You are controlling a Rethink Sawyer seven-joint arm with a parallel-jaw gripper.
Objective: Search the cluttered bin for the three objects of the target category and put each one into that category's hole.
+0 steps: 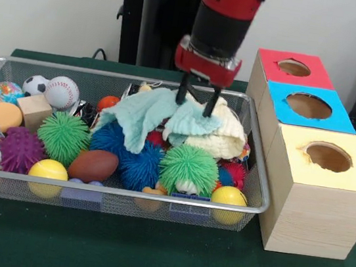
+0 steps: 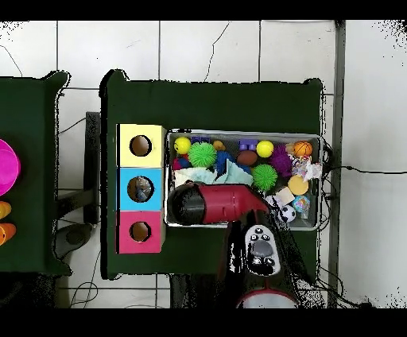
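On the green table [image 1: 146, 262] the cluttered bin [image 1: 117, 191] stands toward the left edge. Near its front rim I count two yellow balls [image 1: 49, 170], two green spiky balls [image 1: 188, 167], one purple spiky ball [image 1: 20, 149] and one brown football [image 1: 93, 165]. Behind them lie a light blue cloth [image 1: 142, 116] and a cream cloth [image 1: 224, 137]. The gripper [image 1: 197, 103] is down on the cloths with its two fingers apart, touching the blue one. At the right edge stand three boxes: yellow [image 1: 319, 193], blue [image 1: 308, 106], red [image 1: 293, 69].
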